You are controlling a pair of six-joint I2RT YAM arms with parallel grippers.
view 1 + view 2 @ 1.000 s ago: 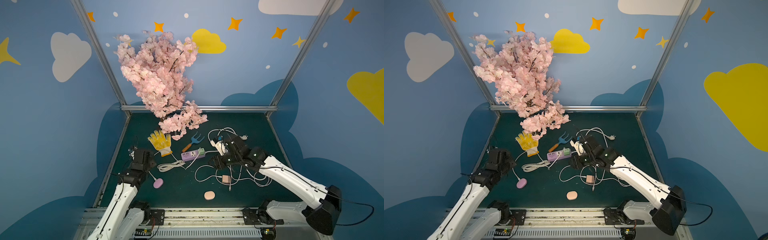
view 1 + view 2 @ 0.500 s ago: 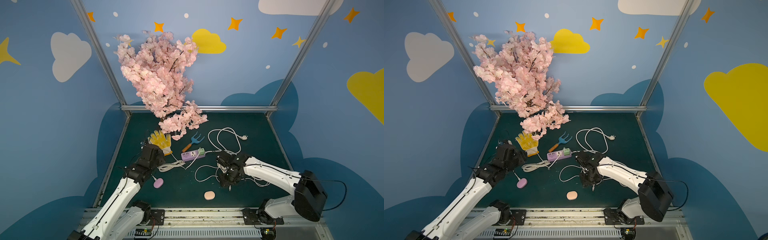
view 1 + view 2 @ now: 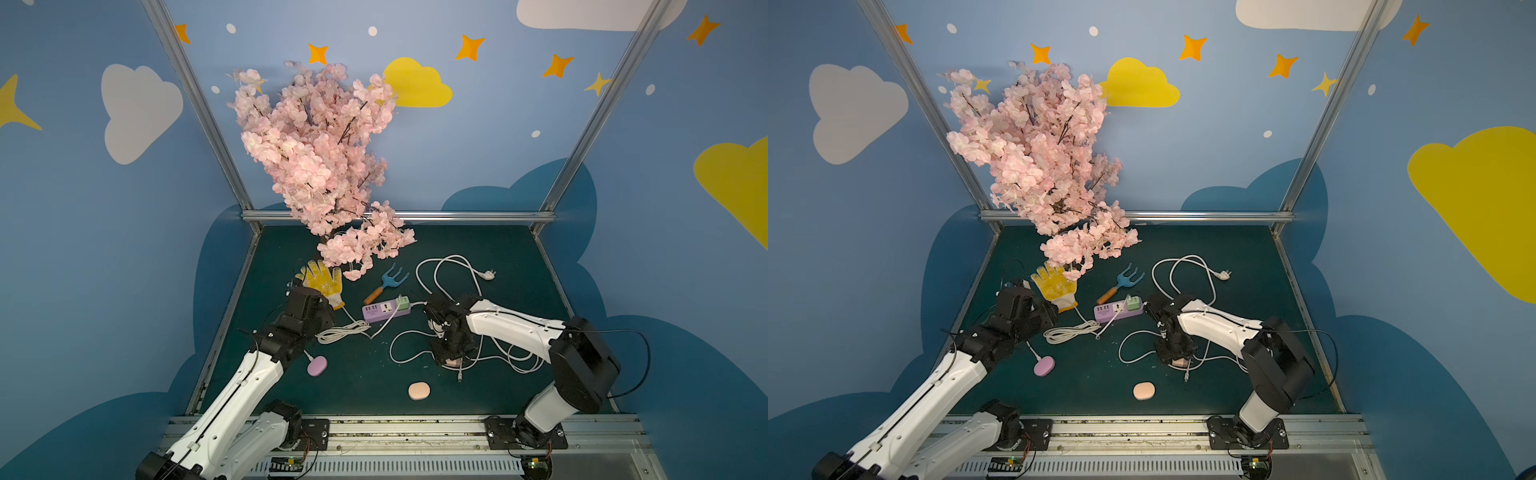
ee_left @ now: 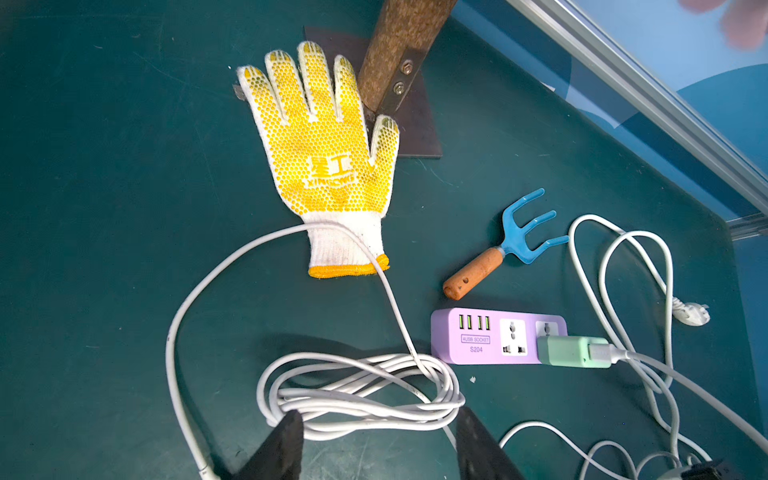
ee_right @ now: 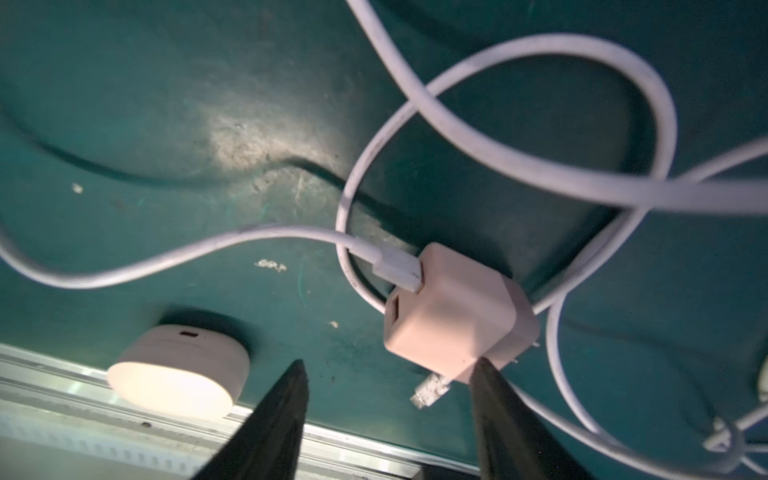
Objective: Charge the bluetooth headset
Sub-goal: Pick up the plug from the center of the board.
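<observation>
Right claw (image 5: pixel 388 365) wide over the pink adapter (image 5: pixel 453 307) — likely to grab it for the strip (image 3: pixel 374 311). Left claw (image 4: pixel 378 415) wide above the coiled cable (image 4: pixel 357 386). Pink headset case (image 3: pixel 418 391) lies near, centre — unplugged.

Both arms stretched forward, wrists low; left fingers (image 4: pixel 282 446) spread, right fingers (image 5: pixel 278 424) spread.

Two arms, one build: left arm (image 3: pixel 245 386), right arm (image 3: pixel 511 328). Long white shells, small dark screw dots along them, chunky black joints. A thin black cable (image 3: pixel 647 357) loops off the right arm's elbow housing. Black base plates (image 3: pixel 316 428), bright screw heads. On left gripper (image 4: pixel 378 419) and right gripper (image 5: pixel 390 365), matte black fingers (image 5: pixel 270 432) taper to points.
</observation>
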